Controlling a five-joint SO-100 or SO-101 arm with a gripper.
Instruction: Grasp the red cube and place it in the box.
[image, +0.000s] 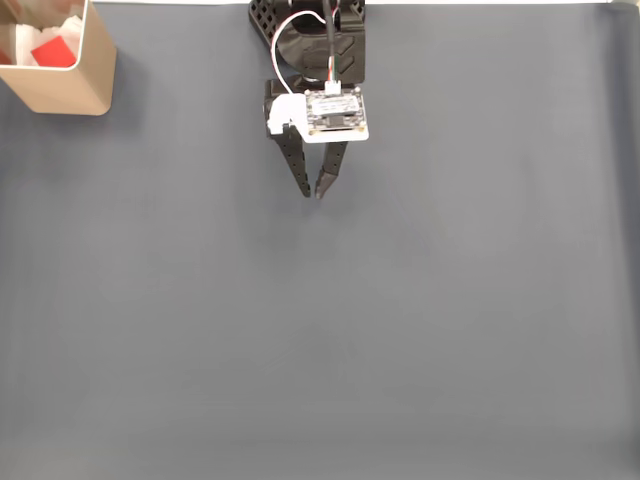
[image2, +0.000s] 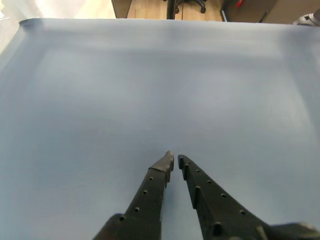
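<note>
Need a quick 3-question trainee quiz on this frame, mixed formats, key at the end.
1. True or false: the red cube lies inside the box.
2. In the fixed view, the box sits at which corner? A) top left B) bottom right C) top right
3. Fill in: the gripper holds ____ between its nearly closed fingers.

Key: 1 true; 2 A; 3 nothing. The wrist view shows the fingertips almost meeting, with bare grey mat beneath.

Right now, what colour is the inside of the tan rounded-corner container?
White, with the small red cube lying in the tan box; fixed view shows it best.
</note>
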